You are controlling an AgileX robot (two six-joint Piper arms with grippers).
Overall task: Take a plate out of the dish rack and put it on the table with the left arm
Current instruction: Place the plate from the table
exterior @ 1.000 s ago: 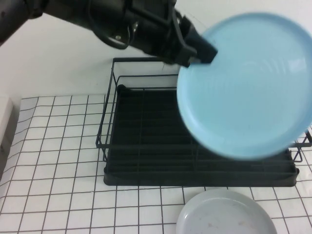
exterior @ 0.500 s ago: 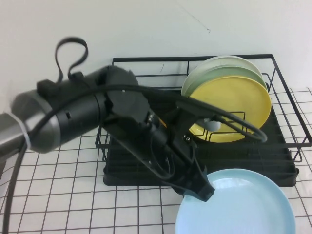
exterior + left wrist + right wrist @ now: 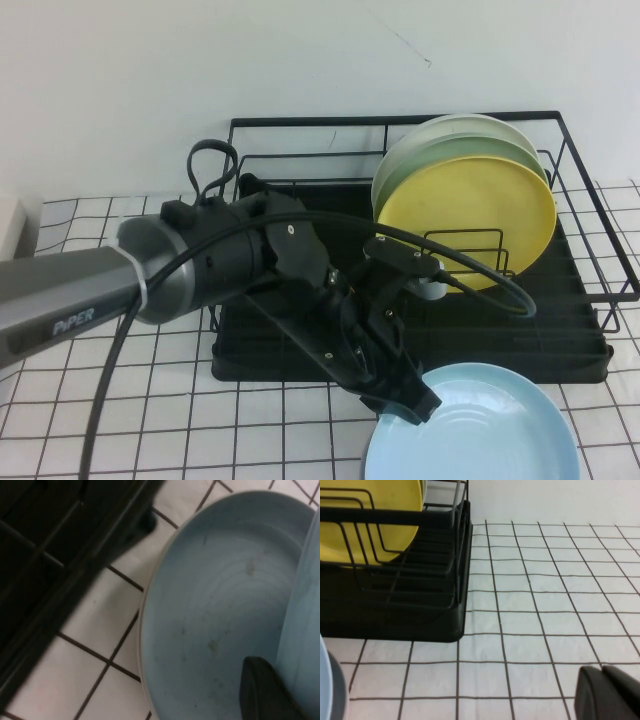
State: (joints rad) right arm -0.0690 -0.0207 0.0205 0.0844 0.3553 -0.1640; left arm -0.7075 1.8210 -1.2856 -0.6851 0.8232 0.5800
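Observation:
My left gripper [image 3: 408,402] reaches from the left across the front of the black dish rack [image 3: 300,345] and is shut on the rim of the light sky-blue plate [image 3: 480,425]. The plate is held low and nearly flat over the gridded table [image 3: 120,420], in front of the rack. In the left wrist view one black finger [image 3: 265,692] presses the held plate's rim [image 3: 305,630], and a pale grey plate [image 3: 220,605] lies on the cloth just below it. My right gripper [image 3: 610,692] is shut and empty over the table, right of the rack.
A yellow plate [image 3: 470,215] and pale green plates [image 3: 450,140] stand upright in the rack's right half. The rack's left half holds only wire dividers. A white wall is behind. Bare cloth lies left of the rack and to its right [image 3: 545,605].
The left arm has swung the blue plate down from high above the rack to just in front of it, low over the grey plate, which it now hides in the high view.

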